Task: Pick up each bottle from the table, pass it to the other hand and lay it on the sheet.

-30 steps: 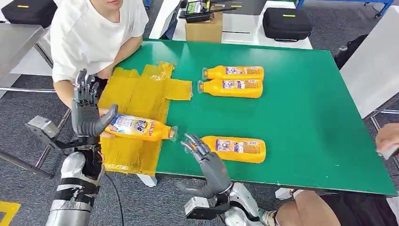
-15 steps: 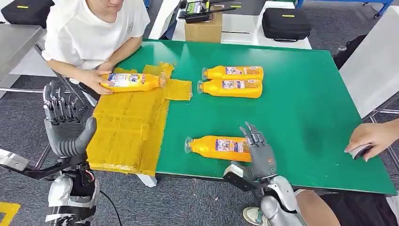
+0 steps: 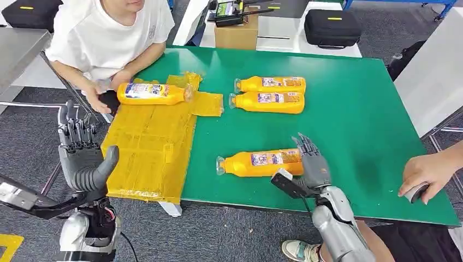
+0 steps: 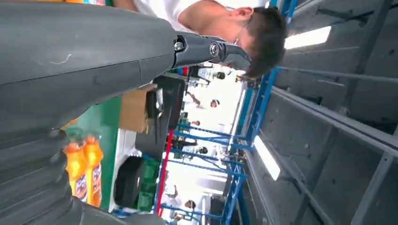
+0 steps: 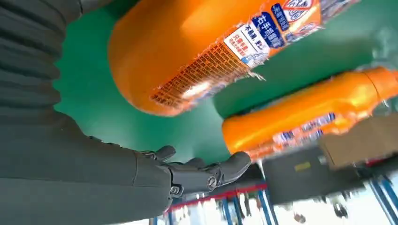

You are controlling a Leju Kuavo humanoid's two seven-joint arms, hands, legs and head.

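Note:
Near the front edge of the green table (image 3: 360, 109) an orange bottle (image 3: 261, 162) lies on its side, cap to the left. My right hand (image 3: 311, 162) stands at its base end, fingers straight and spread, not wrapped around it; the right wrist view has that bottle (image 5: 202, 51) just beyond the hand (image 5: 94, 154). My left hand (image 3: 82, 155) hangs raised off the table, left of the yellow sheet (image 3: 153, 144), fingers apart, holding nothing. Another bottle (image 3: 152, 93) lies on the sheet's far end. Two more bottles (image 3: 271, 84) (image 3: 268, 102) lie side by side farther back.
A person in a white shirt (image 3: 109, 33) sits at the table's far left corner, one hand (image 3: 98, 101) beside the sheet's bottle. Another person's hand (image 3: 428, 173) rests at the table's right edge. A cardboard box (image 3: 236, 33) and a black case (image 3: 332, 26) stand behind.
The bottle that was beside my left hand over the sheet now lies at the sheet's far end by the person's hand. My left hand drew back empty. My right hand moved to the near bottle's base.

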